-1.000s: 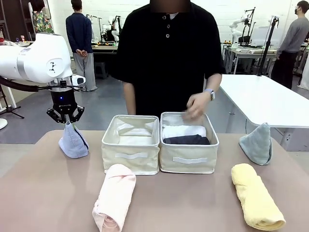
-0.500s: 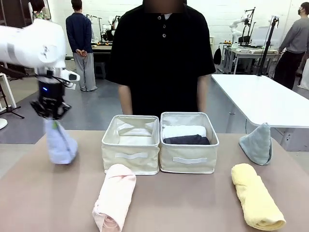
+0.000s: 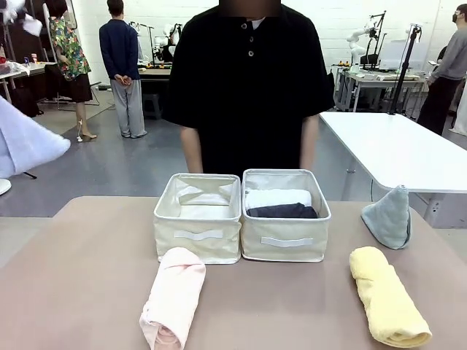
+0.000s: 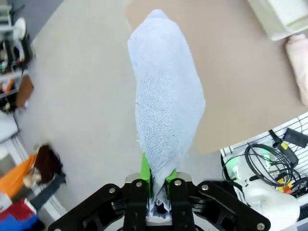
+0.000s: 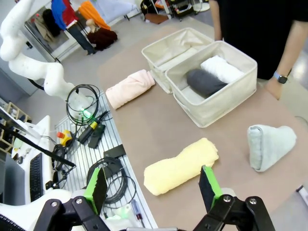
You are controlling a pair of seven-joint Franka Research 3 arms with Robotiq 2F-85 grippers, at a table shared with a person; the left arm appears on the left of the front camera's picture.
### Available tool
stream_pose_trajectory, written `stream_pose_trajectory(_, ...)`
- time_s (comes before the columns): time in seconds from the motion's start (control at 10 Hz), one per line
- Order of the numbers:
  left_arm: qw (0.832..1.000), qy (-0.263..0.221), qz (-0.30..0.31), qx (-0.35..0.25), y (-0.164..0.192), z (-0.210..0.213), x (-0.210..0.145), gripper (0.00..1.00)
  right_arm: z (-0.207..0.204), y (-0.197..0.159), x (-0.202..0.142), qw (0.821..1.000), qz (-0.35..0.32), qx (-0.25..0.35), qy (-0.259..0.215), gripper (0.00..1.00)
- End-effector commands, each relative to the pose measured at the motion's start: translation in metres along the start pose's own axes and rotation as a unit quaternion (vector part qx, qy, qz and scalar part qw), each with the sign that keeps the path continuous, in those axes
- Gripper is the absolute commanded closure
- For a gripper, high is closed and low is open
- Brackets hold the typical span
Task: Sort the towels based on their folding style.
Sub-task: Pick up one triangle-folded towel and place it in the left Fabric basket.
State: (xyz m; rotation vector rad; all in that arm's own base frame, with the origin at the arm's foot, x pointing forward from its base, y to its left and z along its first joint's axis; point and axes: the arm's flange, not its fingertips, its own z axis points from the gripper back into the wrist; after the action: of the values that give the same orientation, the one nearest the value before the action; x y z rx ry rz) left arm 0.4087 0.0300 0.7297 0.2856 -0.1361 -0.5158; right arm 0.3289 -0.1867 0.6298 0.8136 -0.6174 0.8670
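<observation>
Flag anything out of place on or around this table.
The light blue towel is off the table, pinched in the left gripper and held up at the far left, away from the bins. Nothing else stands out.

Four rolled towels [image 3: 172, 297], two cone towels [image 3: 388, 216], two bins [image 3: 175, 219].
</observation>
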Motion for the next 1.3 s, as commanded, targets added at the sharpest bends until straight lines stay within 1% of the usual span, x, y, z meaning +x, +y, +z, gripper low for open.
stream_pose_trajectory(0.0,0.996,-0.029,-0.022,-0.078,0.006,-0.011,0.006,1.0,0.0,0.001,0.001,1.0,0.007,0.004,-0.008,0.0)
stream_pose_trajectory(0.1,0.994,-0.009,-0.011,-0.109,0.005,-0.018,0.006,1.0,0.0,0.001,0.001,1.0,0.007,0.004,-0.008,0.0)
stream_pose_trajectory(0.2,0.999,-0.023,-0.009,-0.03,0.004,0.002,-0.002,1.0,0.0,0.001,0.001,1.0,0.007,0.004,-0.008,0.0)
stream_pose_trajectory(0.5,0.999,-0.023,-0.009,-0.03,0.004,0.002,-0.002,1.0,0.0,0.001,0.001,1.0,0.007,0.004,-0.008,0.0)
stream_pose_trajectory(0.6,0.998,-0.021,-0.013,-0.052,0.004,-0.005,0.0,0.86,0.0,0.001,0.001,1.0,0.007,0.004,-0.008,0.0)
stream_pose_trajectory(0.7,0.979,-0.1,-0.166,-0.063,-0.02,0.002,0.017,0.86,0.0,0.001,0.001,1.0,0.007,0.004,-0.008,0.0)
stream_pose_trajectory(0.8,0.936,-0.157,-0.304,-0.088,-0.042,0.014,0.031,0.86,0.0,0.001,0.001,1.0,0.007,0.004,-0.008,0.0)
stream_pose_trajectory(0.9,0.886,-0.178,-0.413,-0.113,-0.064,0.024,0.045,0.86,0.0,0.001,0.001,1.0,0.007,0.004,-0.008,0.0)
stream_pose_trajectory(1.0,0.89,-0.11,-0.428,-0.109,-0.06,0.022,0.044,0.86,0.0,0.001,0.001,1.0,0.007,0.004,-0.008,0.0)
stream_pose_trajectory(1.1,0.935,-0.037,-0.344,-0.075,-0.041,0.013,0.025,0.86,0.0,0.001,0.001,1.0,0.007,0.004,-0.008,0.0)
stream_pose_trajectory(1.2,0.946,-0.012,-0.313,-0.076,-0.024,0.012,-0.02,0.86,0.0,0.001,0.001,1.0,0.007,0.004,-0.008,0.0)
